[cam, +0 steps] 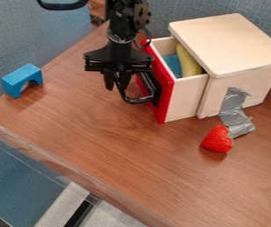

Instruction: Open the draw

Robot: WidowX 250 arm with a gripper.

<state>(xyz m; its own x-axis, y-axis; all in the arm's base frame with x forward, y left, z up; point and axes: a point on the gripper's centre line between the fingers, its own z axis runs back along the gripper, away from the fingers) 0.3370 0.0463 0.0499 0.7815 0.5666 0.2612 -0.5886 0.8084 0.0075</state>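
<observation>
The gripper hangs at the upper middle, just left of the drawer, with its fingers a little apart. Its right finger overlaps the black handle, a curved loop on the drawer's red front; whether they touch I cannot tell. The drawer stands partly out of the pale wooden box. Inside the drawer lie a yellow object and something blue. The rear of the drawer is hidden under the box's top.
A blue arch block stands near the table's left edge. A red strawberry lies in front of the box, beside silver tape stuck to box and table. The wooden table's front edge slants down to the right.
</observation>
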